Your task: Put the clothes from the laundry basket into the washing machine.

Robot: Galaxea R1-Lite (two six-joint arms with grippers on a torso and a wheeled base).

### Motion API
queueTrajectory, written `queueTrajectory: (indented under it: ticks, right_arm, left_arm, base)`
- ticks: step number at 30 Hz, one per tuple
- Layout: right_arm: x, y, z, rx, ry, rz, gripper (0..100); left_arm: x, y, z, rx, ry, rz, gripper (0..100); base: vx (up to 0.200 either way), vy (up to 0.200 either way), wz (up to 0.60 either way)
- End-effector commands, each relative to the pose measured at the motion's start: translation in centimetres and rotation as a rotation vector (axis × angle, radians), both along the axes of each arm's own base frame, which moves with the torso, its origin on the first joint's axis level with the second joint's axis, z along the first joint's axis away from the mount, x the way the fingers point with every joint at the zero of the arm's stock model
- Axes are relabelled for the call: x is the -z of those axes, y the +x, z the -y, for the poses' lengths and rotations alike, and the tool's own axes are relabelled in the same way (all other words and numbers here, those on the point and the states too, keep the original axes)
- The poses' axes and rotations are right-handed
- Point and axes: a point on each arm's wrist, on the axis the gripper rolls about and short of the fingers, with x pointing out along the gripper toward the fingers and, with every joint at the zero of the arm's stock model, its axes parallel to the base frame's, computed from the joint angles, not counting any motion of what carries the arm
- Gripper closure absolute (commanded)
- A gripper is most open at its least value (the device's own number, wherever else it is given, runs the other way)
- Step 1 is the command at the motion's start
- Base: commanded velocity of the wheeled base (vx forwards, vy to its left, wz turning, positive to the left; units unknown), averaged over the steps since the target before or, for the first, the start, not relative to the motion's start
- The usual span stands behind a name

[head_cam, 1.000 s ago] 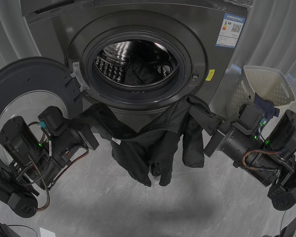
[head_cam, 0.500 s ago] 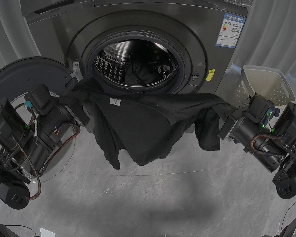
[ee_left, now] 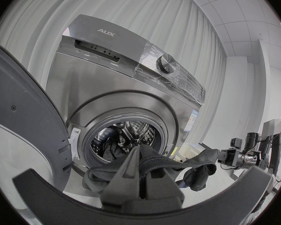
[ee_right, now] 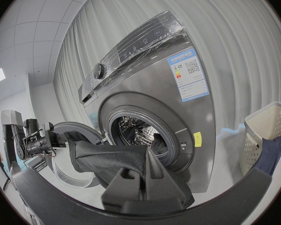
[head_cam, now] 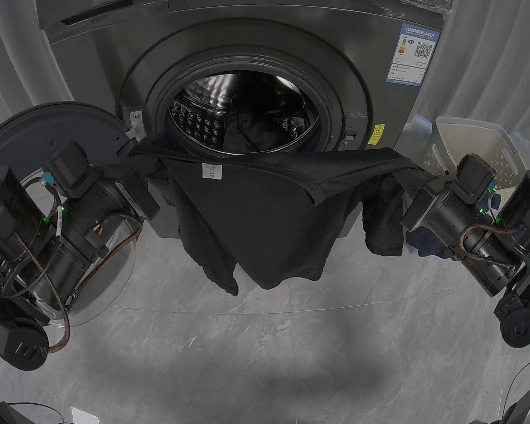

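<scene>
A black garment [head_cam: 265,213] hangs stretched between my two grippers just in front of the washing machine's open drum [head_cam: 241,113]. My left gripper [head_cam: 136,166] is shut on its left end, beside the door hinge. My right gripper [head_cam: 407,178] is shut on its right end, close to the laundry basket [head_cam: 483,142]. In the left wrist view the cloth [ee_left: 165,163] runs out from the shut jaws of the left gripper [ee_left: 142,164]. In the right wrist view the garment [ee_right: 109,157] is pinched by the right gripper [ee_right: 143,169]. Dark clothes [head_cam: 247,128] lie inside the drum.
The round washer door [head_cam: 35,142] stands swung open at the left, behind my left arm. A navy cloth [ee_right: 270,153] hangs over the cream basket's rim [ee_right: 259,117]. Grey tiled floor [head_cam: 265,348] lies below the garment. Curtains line the wall behind.
My left gripper has risen and both grippers have spread apart, pulling the sagging black garment taut and lifting it to the drum's lower lip.
</scene>
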Motion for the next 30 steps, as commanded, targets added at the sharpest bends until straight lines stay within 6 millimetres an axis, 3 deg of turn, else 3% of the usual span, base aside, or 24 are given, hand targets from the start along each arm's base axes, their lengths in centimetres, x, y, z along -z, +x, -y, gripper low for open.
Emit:
queueTrajectory:
  ticks: [1,7,14,18,23,24,30]
  right_arm:
    - [-0.1,-0.1,-0.1,-0.005,0.002,0.003,100]
    - [0.4,0.0,-0.7,-0.022,-0.013,-0.020,100]
    - [5.9,0.5,-5.2,-0.140,-0.113,-0.173,100]
    - [7.8,0.4,-7.2,-0.194,-0.128,-0.222,100]
    - [9.3,0.4,-8.3,-0.213,-0.153,-0.252,100]
    - [9.6,0.3,-8.3,-0.213,-0.161,-0.262,0]
    - [12.1,-0.7,-7.4,-0.209,-0.244,-0.348,0]
  left_arm:
    - [-0.3,0.0,0.1,0.004,-0.006,0.009,100]
    - [0.3,-0.2,0.8,0.032,0.011,-0.019,100]
    - [1.9,-0.3,4.6,0.152,0.063,-0.077,100]
    - [2.8,0.3,5.7,0.193,0.087,-0.092,100]
    - [1.9,0.8,6.2,0.223,0.076,-0.065,100]
    - [1.7,0.9,6.3,0.224,0.072,-0.057,100]
    - [1.0,0.9,6.2,0.232,0.054,-0.035,100]
  base:
    - [0.000,0.000,0.00]
    - [0.000,0.000,0.00]
    - [0.000,0.000,0.00]
    - [0.000,0.000,0.00]
    - [0.000,0.000,0.00]
    - [0.000,0.000,0.00]
    - [0.000,0.000,0.00]
